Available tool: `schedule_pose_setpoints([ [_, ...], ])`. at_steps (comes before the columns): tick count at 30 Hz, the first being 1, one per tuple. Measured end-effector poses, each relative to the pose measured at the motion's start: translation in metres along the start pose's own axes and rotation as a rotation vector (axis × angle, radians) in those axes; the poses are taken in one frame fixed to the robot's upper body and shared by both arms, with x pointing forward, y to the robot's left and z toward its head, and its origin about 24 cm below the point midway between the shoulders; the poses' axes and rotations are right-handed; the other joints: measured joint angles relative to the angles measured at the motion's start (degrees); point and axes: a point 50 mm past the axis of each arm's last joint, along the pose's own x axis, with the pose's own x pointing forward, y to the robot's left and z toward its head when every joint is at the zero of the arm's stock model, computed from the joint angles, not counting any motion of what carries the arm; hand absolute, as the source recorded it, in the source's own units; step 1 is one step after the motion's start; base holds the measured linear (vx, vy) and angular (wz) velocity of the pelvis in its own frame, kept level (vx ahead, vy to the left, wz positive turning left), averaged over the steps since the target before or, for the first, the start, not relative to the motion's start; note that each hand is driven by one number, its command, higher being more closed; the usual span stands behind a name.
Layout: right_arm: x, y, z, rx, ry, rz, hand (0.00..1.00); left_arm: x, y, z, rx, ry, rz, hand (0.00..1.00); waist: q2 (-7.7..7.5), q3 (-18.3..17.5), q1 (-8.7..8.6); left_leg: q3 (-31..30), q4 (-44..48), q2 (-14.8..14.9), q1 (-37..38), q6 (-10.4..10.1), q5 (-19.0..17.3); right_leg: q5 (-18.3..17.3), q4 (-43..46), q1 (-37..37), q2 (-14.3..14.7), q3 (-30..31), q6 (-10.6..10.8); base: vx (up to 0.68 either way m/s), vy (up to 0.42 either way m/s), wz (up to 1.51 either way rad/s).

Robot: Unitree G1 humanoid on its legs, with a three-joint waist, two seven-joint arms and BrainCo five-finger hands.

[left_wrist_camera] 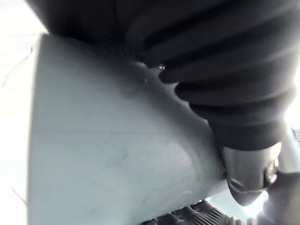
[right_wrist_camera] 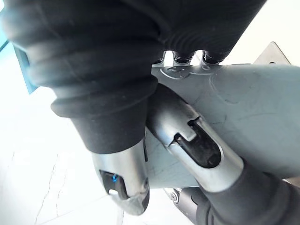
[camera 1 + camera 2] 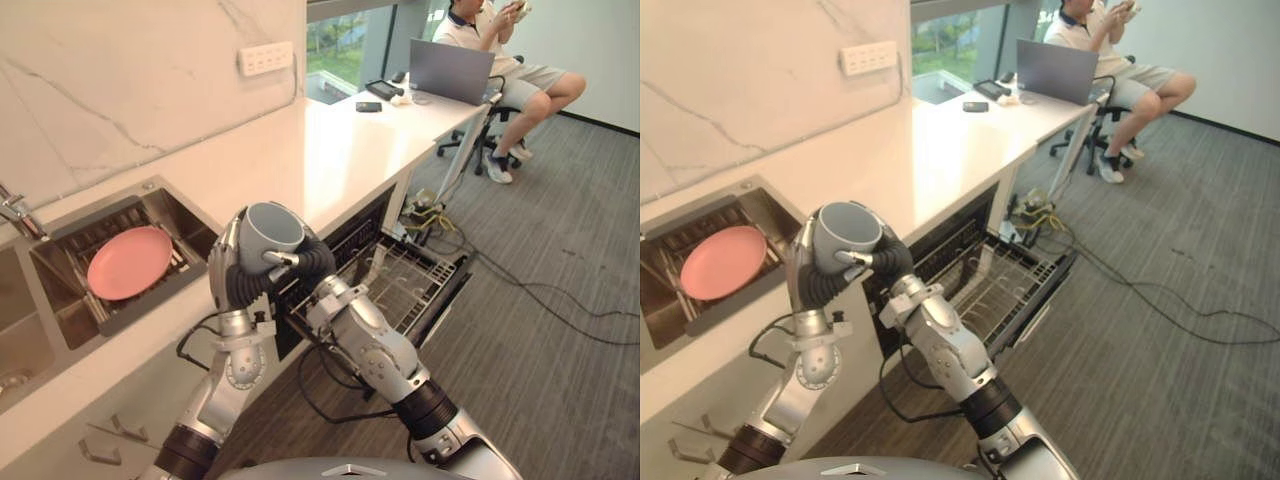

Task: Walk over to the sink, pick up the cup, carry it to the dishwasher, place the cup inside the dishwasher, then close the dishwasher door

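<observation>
Grey cup (image 3: 272, 230) (mouth up) gripped by left hand (image 3: 228, 268), right hand (image 3: 314, 260); dishwasher (image 3: 436, 272) open.

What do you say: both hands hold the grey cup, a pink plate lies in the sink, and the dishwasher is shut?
Wrong: the dishwasher is open, its rack pulled out, as the left eye view shows. Cup and plate are as stated.

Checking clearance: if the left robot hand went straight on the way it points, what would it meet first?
The left robot hand and the right robot hand clasp the cup. Pointing away across the counter, the left would probably meet the wall first; depth is unclear.
</observation>
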Motion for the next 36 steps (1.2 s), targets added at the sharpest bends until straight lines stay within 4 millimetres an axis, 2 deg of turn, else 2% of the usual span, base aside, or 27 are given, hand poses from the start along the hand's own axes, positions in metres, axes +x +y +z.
schedule_pose_setpoints([
  [7,0.000,0.000,0.000,0.001,0.000,-0.003,1.00,0.000,0.000,0.000,0.000,0.001,0.000,1.00,0.11,-0.1,0.03,0.0,0.0,0.0,0.0,0.0,0.0,0.0,-0.1,0.0,0.0,0.0,0.0,0.00,0.000,0.00],
  [14,0.000,0.001,0.000,0.003,-0.010,-0.004,1.00,0.000,0.000,0.001,-0.003,-0.002,0.002,1.00,0.99,-0.6,0.05,0.0,0.0,0.0,0.0,0.0,0.0,0.0,-0.2,0.0,0.0,0.0,0.0,0.00,0.000,0.00],
  [15,0.000,0.002,0.000,0.004,-0.018,-0.008,1.00,0.001,0.000,0.001,-0.004,-0.003,0.003,0.00,1.03,-0.7,0.05,0.0,0.0,0.0,0.0,-0.1,0.0,0.0,-0.2,0.0,0.0,0.0,0.0,0.00,0.000,0.00],
  [21,0.000,0.002,0.004,0.061,-0.091,-0.020,1.00,0.003,0.001,0.012,-0.056,-0.052,0.016,0.00,1.07,-0.7,0.26,-0.2,-0.3,0.0,0.0,-0.3,-0.2,0.0,-0.2,0.1,0.0,-0.2,0.0,0.00,0.000,0.00],
  [31,0.004,0.007,0.016,0.138,-0.224,-0.056,1.00,0.002,0.002,0.017,-0.128,-0.046,0.072,0.00,1.10,-0.7,0.27,-0.2,-0.3,0.0,0.1,-0.4,-0.2,-0.1,-0.2,0.5,0.0,-0.3,0.0,0.00,0.000,0.00],
  [33,0.006,0.009,0.017,0.153,-0.240,-0.054,1.00,0.004,0.005,0.015,-0.121,-0.040,0.102,0.00,1.13,-0.7,0.29,-0.2,-0.3,0.0,0.1,-0.4,-0.2,-0.1,-0.3,0.6,0.0,-0.3,0.0,0.00,0.000,0.00],
  [36,0.007,0.012,0.022,0.172,-0.279,-0.086,1.00,0.020,0.026,0.023,-0.114,-0.076,0.197,0.00,1.22,-0.6,0.23,-0.3,-0.3,0.0,0.1,-0.4,-0.2,-0.1,-0.2,0.6,0.1,-0.3,0.0,0.00,0.000,0.00],
])
